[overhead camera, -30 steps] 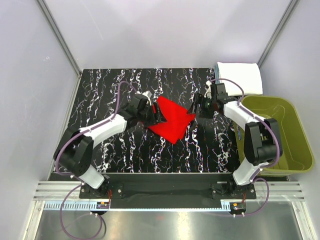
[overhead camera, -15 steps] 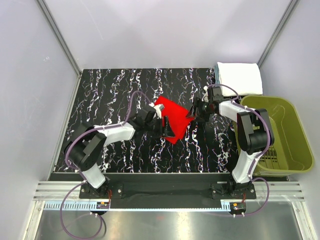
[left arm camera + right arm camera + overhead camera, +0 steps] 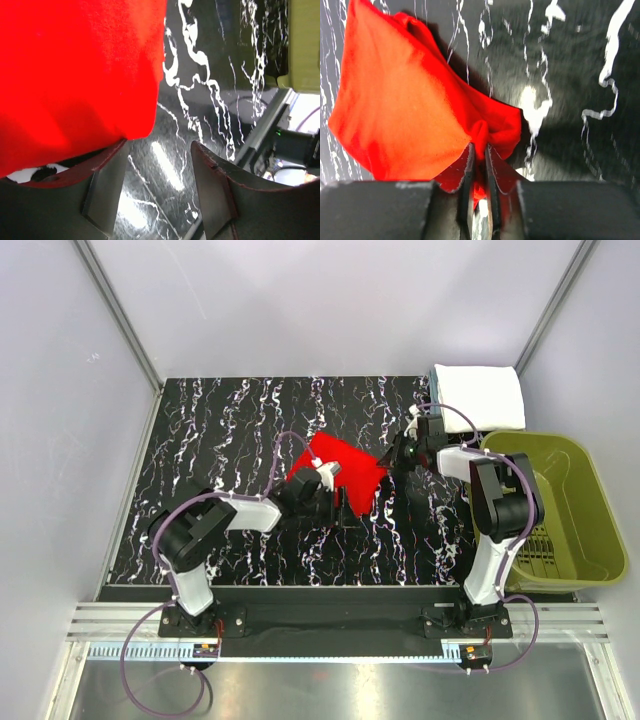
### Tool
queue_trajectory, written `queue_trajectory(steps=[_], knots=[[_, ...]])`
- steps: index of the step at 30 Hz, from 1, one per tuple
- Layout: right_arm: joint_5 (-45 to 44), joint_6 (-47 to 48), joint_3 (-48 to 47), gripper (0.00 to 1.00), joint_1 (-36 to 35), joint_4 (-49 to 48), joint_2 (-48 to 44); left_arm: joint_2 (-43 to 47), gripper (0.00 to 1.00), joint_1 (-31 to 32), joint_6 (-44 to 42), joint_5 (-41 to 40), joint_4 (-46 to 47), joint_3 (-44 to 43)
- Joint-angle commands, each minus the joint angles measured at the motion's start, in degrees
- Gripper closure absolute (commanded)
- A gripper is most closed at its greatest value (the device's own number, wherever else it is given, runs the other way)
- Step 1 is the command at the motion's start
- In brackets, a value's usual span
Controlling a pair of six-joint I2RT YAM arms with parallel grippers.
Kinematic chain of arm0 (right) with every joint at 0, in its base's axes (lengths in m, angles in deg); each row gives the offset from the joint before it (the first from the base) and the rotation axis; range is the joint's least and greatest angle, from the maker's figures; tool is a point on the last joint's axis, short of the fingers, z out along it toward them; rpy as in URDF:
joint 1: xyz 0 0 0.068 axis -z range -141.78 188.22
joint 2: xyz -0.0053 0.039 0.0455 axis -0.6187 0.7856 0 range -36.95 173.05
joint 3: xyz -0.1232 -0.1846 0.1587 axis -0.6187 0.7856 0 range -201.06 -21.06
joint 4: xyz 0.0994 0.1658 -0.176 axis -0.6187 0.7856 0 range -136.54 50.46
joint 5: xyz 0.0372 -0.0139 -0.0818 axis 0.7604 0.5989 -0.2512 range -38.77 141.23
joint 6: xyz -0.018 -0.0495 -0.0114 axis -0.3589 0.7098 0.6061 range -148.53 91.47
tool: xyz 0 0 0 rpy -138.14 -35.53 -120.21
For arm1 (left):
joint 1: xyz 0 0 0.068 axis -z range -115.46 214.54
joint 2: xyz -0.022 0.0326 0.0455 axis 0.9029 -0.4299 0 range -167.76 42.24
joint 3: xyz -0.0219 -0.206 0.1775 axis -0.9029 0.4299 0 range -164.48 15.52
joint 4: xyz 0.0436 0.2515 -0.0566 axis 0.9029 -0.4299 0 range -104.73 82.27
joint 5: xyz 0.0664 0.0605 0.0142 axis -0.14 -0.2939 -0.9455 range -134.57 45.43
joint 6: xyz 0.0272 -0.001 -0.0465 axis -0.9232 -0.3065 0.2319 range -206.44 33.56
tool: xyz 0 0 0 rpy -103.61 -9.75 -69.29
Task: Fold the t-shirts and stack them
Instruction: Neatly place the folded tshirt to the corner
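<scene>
The red t-shirt (image 3: 345, 468) lies bunched on the black marbled table (image 3: 220, 430), right of centre. My right gripper (image 3: 393, 462) is at the shirt's right edge. In the right wrist view it (image 3: 479, 146) is shut on a pinched fold of the red t-shirt (image 3: 405, 105). My left gripper (image 3: 338, 502) sits at the shirt's near edge. In the left wrist view it (image 3: 159, 150) is open with only bare table between its fingers. There the red t-shirt (image 3: 75, 70) hangs over the outside of the left finger (image 3: 107, 185). A folded white t-shirt (image 3: 482, 395) lies at the back right corner.
An olive-green basket (image 3: 590, 510) stands off the table's right side, beside the right arm. A pale blue cloth edge (image 3: 436, 390) shows under the folded white shirt. Grey walls enclose the table at the back and on both sides.
My right gripper has shut on the red shirt's right edge. The left arm has swung toward the near side of the shirt, and the shirt has bunched into a smaller shape.
</scene>
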Motion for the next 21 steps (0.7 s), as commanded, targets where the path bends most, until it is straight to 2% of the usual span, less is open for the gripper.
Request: queue_trajectory(steps=[1,3,4,6,7,8,9,11,12,14,16,19,20,21], knots=[[-1.6,-0.5,0.1,0.84,0.7,-8.3,2.0,-1.4,0.4,1.5,1.4,-1.8,5.9,1.7],[-0.1,-0.2,-1.8,0.82,0.7,-8.3,3.5,-1.4,0.4,1.9,4.2,-0.7,8.5,1.8],[0.3,0.0,-3.4,0.74,0.7,-8.1,4.0,-1.0,0.4,1.9,5.1,0.3,8.9,1.6],[0.8,1.1,-5.1,0.68,0.7,-6.7,4.2,1.5,0.4,1.8,6.2,1.3,7.3,-1.2],[0.9,1.6,-7.4,0.64,0.7,-5.3,4.1,2.6,0.39,1.5,5.2,1.4,4.4,-3.2],[-0.4,2.2,-8.8,0.53,0.7,-3.4,3.4,4.9,0.38,1.1,3.6,0.8,0.2,-5.6],[-2.1,2.0,-10.3,0.5,0.7,3.4,2.8,5.9,0.37,-0.8,-0.8,-0.5,-10.4,-11.0],[-5.9,1.4,-15.4,0.46,0.7,11.1,0.2,7.1,0.37,-3.9,-7.0,-2.9,-19.4,-16.2],[-6.5,0.7,-16.8,0.44,0.7,17.9,-0.5,7.4,0.37,-7.9,-8.1,-3.1,-24.0,-18.3],[-5.4,-1.5,-19.8,0.4,0.7,22.9,-2.4,7.5,0.37,-12.3,-8.6,-0.9,-26.0,-19.1],[-1.5,-2.4,-18.9,0.29,0.7,22.9,-3.9,7.2,0.38,-16.8,-7.9,3.5,-25.9,-18.5],[4.7,-2.7,-18.5,0.28,0.6,20.8,-5.4,6.9,0.38,-17.3,-9.5,1.6,-27.5,-17.2],[9.7,-2.9,-18.1,0.3,0.6,19.5,-5.0,6.7,0.39,-17.4,-9.2,1.4,-26.9,-16.1],[11.6,-3.0,-17.8,0.43,0.6,17.2,-4.3,6.7,0.39,-17.4,-8.4,0.9,-25.0,-14.1]])
